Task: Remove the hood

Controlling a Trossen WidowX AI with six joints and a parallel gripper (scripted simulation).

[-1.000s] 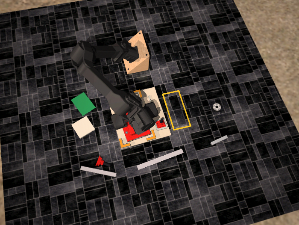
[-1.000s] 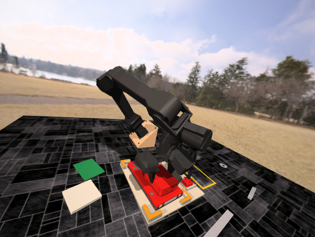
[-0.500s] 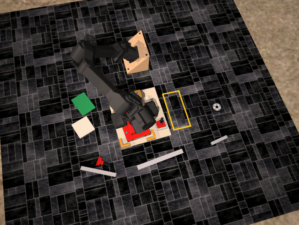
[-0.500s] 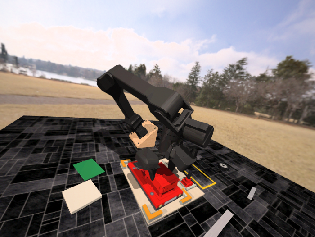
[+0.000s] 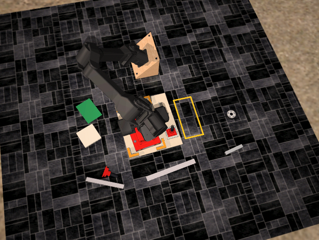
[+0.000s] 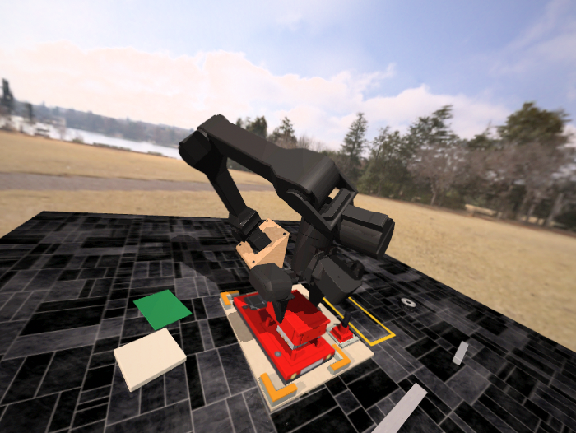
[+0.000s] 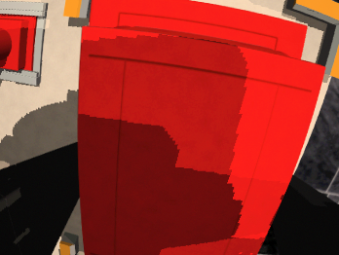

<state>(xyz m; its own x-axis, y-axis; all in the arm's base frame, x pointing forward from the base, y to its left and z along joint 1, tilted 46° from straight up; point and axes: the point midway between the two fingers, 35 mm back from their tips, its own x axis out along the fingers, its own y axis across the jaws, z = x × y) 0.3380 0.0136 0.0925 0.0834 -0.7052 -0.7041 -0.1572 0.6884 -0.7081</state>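
Observation:
The red toy car (image 5: 154, 143) (image 6: 267, 325) sits on a beige board (image 5: 159, 99) (image 6: 358, 356) (image 7: 39, 120) with orange corner marks. Its red hood (image 6: 304, 321) (image 7: 194, 132) is raised a little above the car body and fills the wrist view. My gripper (image 6: 298, 307) (image 7: 182, 167) is shut on the hood, one finger on each side. In the top view the arm hides the fingers. The marked area, a yellow rectangle (image 5: 194, 136) (image 6: 372, 316), lies on the table just right of the board.
A small red part on a grey stand (image 5: 172, 131) (image 6: 341, 331) sits between car and rectangle. A green tile (image 5: 89, 110), a cream tile (image 5: 88, 135), a wooden wedge (image 5: 149, 51), grey bars (image 5: 170, 169) (image 5: 104, 182) (image 5: 233, 149), a red piece (image 5: 106, 172) and a white wheel (image 5: 231, 113) lie around.

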